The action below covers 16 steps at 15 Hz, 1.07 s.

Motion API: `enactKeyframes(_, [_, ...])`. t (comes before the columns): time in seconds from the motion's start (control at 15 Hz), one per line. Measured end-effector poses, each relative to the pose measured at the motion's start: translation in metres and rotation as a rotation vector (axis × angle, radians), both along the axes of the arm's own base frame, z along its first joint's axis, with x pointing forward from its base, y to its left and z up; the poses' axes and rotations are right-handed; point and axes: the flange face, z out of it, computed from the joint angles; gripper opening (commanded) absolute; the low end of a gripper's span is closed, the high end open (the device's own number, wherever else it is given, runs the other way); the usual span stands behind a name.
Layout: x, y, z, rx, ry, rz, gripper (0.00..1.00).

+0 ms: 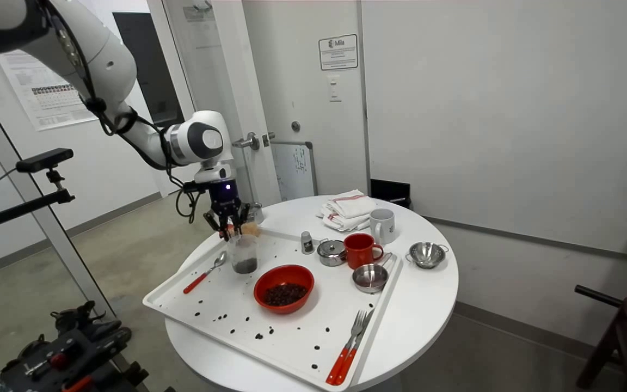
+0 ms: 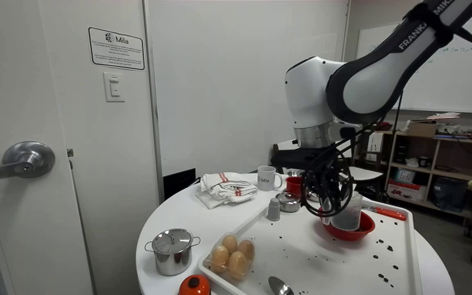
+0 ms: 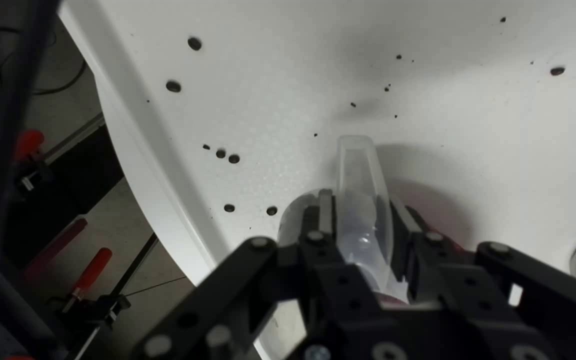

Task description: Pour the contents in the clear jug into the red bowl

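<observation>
In the wrist view the gripper (image 3: 363, 215) has its fingers pinched on the handle (image 3: 359, 165) of the clear jug (image 3: 365, 235), one at each side; the exterior views leave this grip hard to make out. In an exterior view a dark layer (image 1: 245, 265) shows in the bottom of the jug, which hangs nearly upright above the white tray (image 1: 215, 296), near the red bowl (image 1: 281, 274) and its dark beans (image 1: 285, 294). Four brown eggs (image 2: 238, 262) can be counted in an exterior view, and "Mila" read on the white mug (image 2: 265, 179). Both exterior views show two mugs: that one and a red mug (image 1: 360, 251). An exterior view shows one colander (image 1: 426, 255), one spoon (image 1: 199, 280), one fork (image 1: 356, 326), one knife (image 1: 348, 363). The wrist view shows at least seven dark beans loose on the tray.
</observation>
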Motion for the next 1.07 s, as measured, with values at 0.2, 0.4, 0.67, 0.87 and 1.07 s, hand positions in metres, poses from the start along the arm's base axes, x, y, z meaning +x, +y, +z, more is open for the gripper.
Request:
enactKeyframes(0.2, [-0.012,-0.018,0.007,-0.002,-0.009,0.009,0.11])
enactKeyframes(0.4, [-0.023,-0.026,0.01,0.014,-0.014,0.049,0.12])
enactKeyframes(0.67, [-0.032,-0.029,0.01,0.035,0.001,0.121,0.12])
enactKeyframes(0.87, [-0.033,-0.029,0.009,0.035,0.008,0.128,0.12])
enactKeyframes(1.07, [-0.035,-0.023,0.005,0.059,0.056,0.129,0.12])
